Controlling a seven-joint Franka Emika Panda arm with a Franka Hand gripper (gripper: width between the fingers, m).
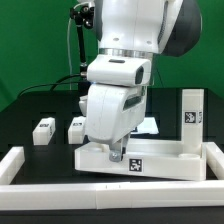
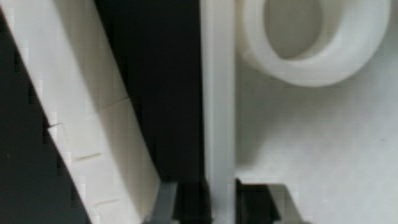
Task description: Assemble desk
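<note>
My gripper point(image 1: 117, 153) is clamping the upright rim of the tabletop panel point(image 1: 172, 166); I'm seeing a leg block point(image 1: 42, 130) sitting well apart.

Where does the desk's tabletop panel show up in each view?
Exterior view: the tabletop panel lies low in the picture, under the arm.
Wrist view: the tabletop panel shows close up, its thin rim running through the middle.
Shared landmark: the tool, closed over that rim.
</note>
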